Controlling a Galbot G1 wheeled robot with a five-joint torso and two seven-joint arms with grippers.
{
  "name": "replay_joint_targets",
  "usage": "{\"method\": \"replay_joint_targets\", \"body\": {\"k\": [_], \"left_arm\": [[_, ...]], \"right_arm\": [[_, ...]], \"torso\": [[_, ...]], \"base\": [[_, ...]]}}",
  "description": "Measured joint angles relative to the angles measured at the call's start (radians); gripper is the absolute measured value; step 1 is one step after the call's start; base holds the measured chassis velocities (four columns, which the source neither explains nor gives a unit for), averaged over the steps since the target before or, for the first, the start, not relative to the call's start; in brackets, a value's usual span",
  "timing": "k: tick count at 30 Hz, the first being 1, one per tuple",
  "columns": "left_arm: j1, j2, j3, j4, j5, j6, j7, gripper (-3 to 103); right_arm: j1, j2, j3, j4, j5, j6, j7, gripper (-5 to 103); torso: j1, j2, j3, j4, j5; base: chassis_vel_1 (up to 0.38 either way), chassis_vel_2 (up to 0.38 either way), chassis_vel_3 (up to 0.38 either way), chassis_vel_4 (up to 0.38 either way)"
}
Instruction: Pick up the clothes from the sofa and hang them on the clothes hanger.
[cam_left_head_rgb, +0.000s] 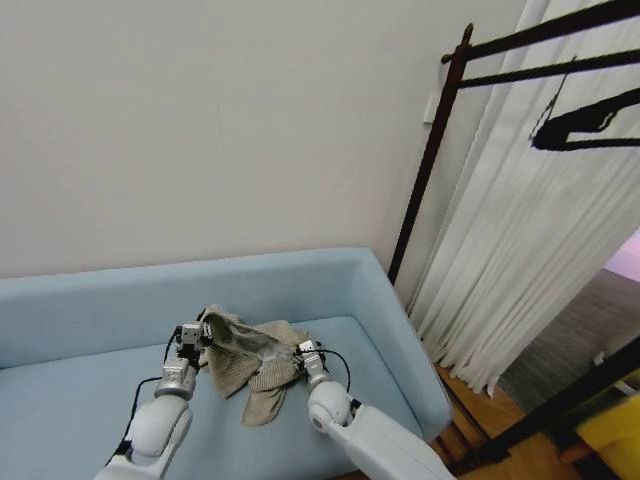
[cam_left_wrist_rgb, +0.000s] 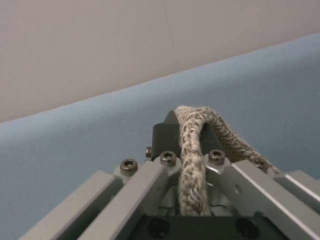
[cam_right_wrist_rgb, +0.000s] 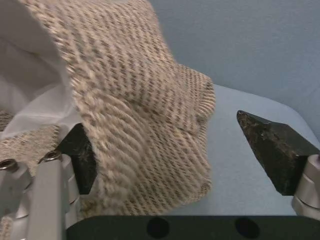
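Left gripper (cam_left_head_rgb: 193, 334): clamped shut on a ropey fold of the beige knit garment (cam_left_head_rgb: 252, 368). Right gripper (cam_left_head_rgb: 307, 351): jaws spread wide, with the knit draped against one finger (cam_right_wrist_rgb: 80, 157) and the other finger standing clear. Garment: bunched between both grippers on the seat of the light-blue sofa (cam_left_head_rgb: 70, 390). Dark clothes rack (cam_left_head_rgb: 425, 160): at the sofa's right end, with a black hanger (cam_left_head_rgb: 585, 128) on its rail.

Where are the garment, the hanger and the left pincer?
garment (cam_left_head_rgb: 252, 368), head view, middle of the knit
hanger (cam_left_head_rgb: 580, 120), head view, its black upper arm
left pincer (cam_left_head_rgb: 197, 336), head view, between its fingertips
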Motion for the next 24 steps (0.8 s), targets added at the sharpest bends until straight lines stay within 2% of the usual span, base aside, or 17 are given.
{"method": "replay_joint_targets", "body": {"k": [2,4,8,10,13,15,20,24], "left_arm": [[-0.001,0.0,0.001,0.001,0.0,0.001,0.001,2],[-0.002,0.0,0.002,0.001,0.0,0.001,0.001,2],[-0.004,0.0,0.0,0.002,-0.001,0.004,0.001,2],[-0.004,0.0,-0.001,0.002,-0.001,0.004,0.001,2],[-0.004,0.0,-0.004,0.002,-0.002,0.005,0.002,2],[-0.004,0.0,-0.005,0.002,-0.003,0.005,0.002,2],[-0.004,0.001,-0.014,0.002,-0.005,0.005,0.002,2],[-0.003,0.003,-0.021,0.003,-0.007,0.004,0.002,2]], "right_arm": [[0.002,0.006,-0.009,-0.007,-0.001,0.003,-0.001,69],[0.003,0.007,-0.012,-0.009,-0.001,0.005,-0.001,69],[0.004,0.01,-0.026,-0.022,-0.009,0.016,-0.012,47],[0.004,0.01,-0.028,-0.022,-0.01,0.017,-0.015,47],[0.004,0.008,-0.029,-0.025,-0.011,0.019,-0.018,30],[0.004,0.008,-0.028,-0.027,-0.011,0.02,-0.019,30],[0.004,0.001,-0.026,-0.026,-0.014,0.023,-0.021,4],[0.015,-0.009,-0.016,-0.015,-0.014,0.023,-0.021,2]], "torso": [[0.0,0.0,0.0,0.0,0.0],[0.0,0.0,0.0,0.0,0.0],[0.0,0.0,0.0,-0.0001,0.0],[0.0,0.0,0.0,-0.0001,0.0],[0.0,0.0,0.0,-0.0001,0.0],[0.0,0.0,0.0,-0.0001,0.0],[0.0,0.0,0.0,-0.0001,0.0],[0.0,0.0,0.0,0.0,0.0]], "base": [[0.0,0.0,0.0,0.0],[0.0,0.0,0.0,0.0],[0.0,0.0,0.0,0.0],[0.0,0.0,0.0,0.0],[0.0,0.0,0.0,0.0],[0.0,0.0,0.0,0.0],[0.0,0.0,0.0,0.0],[0.0,0.0,0.0,0.0]]}}
